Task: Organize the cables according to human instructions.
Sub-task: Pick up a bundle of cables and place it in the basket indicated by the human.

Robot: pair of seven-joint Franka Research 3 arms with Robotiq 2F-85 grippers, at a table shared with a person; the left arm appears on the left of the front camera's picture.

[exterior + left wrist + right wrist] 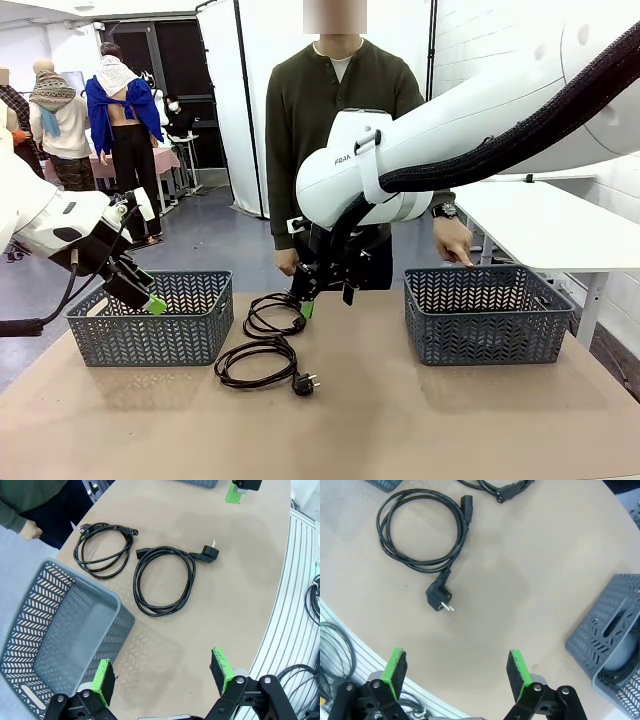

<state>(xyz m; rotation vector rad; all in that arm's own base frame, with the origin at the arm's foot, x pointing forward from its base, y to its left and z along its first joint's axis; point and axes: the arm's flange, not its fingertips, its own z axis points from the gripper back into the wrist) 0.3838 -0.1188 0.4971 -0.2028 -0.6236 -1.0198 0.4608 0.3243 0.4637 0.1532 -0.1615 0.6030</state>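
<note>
Two coiled black cables lie on the table between the baskets. The farther cable is near the human's side. The nearer cable ends in a round plug. My right gripper hangs open high above bare table beside the cables with nothing in it. My left gripper is open and empty over the left basket's near corner. The human stands behind the table, one hand pointing a finger down at the right basket.
The grey left basket looks empty inside. In the right wrist view the right basket holds a dark coil. The human's other hand hangs beyond the far table edge. A white table stands at the right.
</note>
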